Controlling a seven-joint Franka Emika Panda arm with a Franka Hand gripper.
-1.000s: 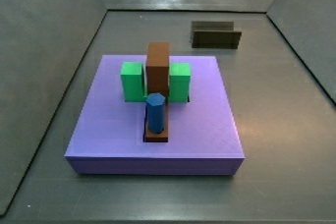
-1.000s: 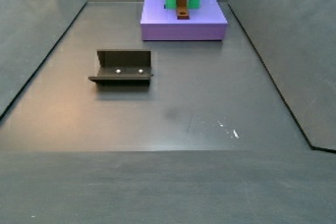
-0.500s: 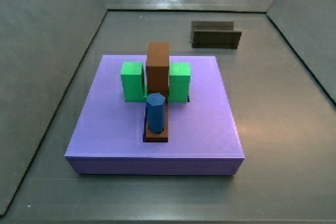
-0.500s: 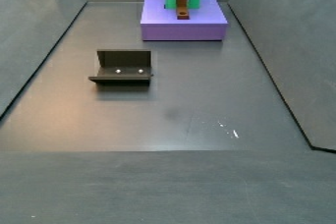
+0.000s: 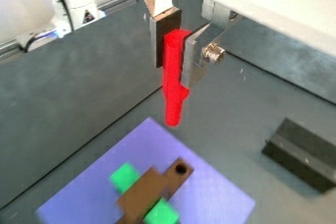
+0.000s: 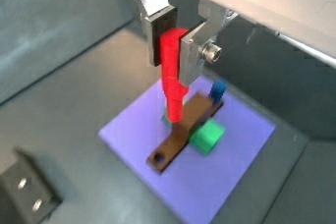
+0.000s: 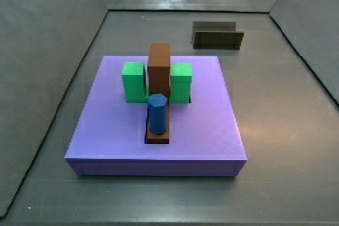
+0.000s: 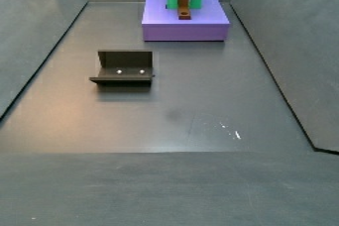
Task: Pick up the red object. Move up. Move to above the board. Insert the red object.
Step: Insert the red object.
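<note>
In both wrist views I see my gripper (image 5: 176, 41) high above the purple board (image 6: 237, 147), clenched on the red peg (image 5: 172, 79), which hangs upright between the fingers. On the board a blue peg (image 7: 157, 114) stands on the brown bar (image 7: 161, 69) between green blocks (image 7: 133, 81). The fixture (image 8: 123, 68) sits well apart.

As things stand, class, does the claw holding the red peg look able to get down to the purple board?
Probably yes. The claw grips the red peg upright, high over the purple board. Nothing lies between them, but the brown bar, green blocks and blue peg crowd the board's middle.
</note>
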